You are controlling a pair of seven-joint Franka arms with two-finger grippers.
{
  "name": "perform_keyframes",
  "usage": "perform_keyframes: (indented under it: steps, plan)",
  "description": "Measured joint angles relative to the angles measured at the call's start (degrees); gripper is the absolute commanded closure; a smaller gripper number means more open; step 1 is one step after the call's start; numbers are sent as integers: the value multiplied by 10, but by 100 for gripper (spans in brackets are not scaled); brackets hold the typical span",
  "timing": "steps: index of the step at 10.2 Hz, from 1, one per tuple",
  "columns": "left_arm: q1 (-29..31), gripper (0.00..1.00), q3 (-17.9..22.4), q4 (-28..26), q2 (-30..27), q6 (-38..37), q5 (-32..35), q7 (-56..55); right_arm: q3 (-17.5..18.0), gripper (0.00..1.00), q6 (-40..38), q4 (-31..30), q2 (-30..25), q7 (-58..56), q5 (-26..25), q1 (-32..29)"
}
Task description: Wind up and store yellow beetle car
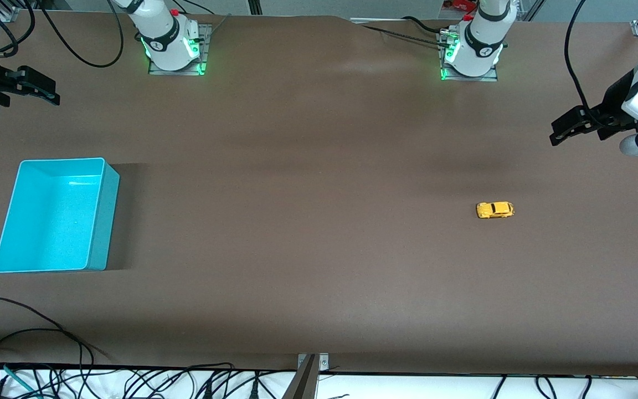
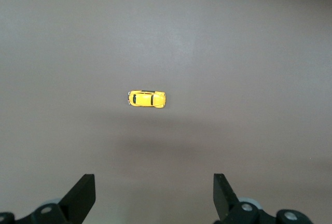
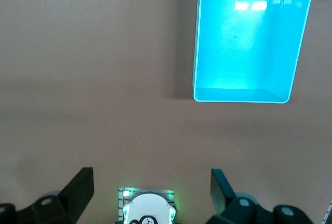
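**Both pincers spread and empty; car alone on the desk**

The left pincer (image 1: 565,128) hangs in the air at the left arm's end of the desk (image 1: 308,233), its fingers (image 2: 83,195) spread wide with nothing between them and touching nothing. The right pincer (image 1: 42,88) hangs at the right arm's end, likewise spread wide and empty.

The yellow beetle car (image 1: 495,209) sits on its wheels on the bare desk toward the left arm's end, nearer to the front camera than the left arm's base, well apart from both pincers. Nothing lies around it.

The turquoise bin (image 1: 6,221) stands open and empty toward the right arm's end, well apart from the car. Loose black cables (image 1: 47,332) trail along the desk's edge nearest the front camera.
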Motion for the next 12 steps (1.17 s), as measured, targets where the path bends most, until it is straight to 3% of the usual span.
perform_keyframes:
  steps: [8,12]
  plan:
    - [18,0,24,5,21,1,21,-54,19,0,-21,2,-20,4,-2,0]
    - [23,0,24,5,57,1,43,-190,9,0,-37,2,-26,4,-4,-1]
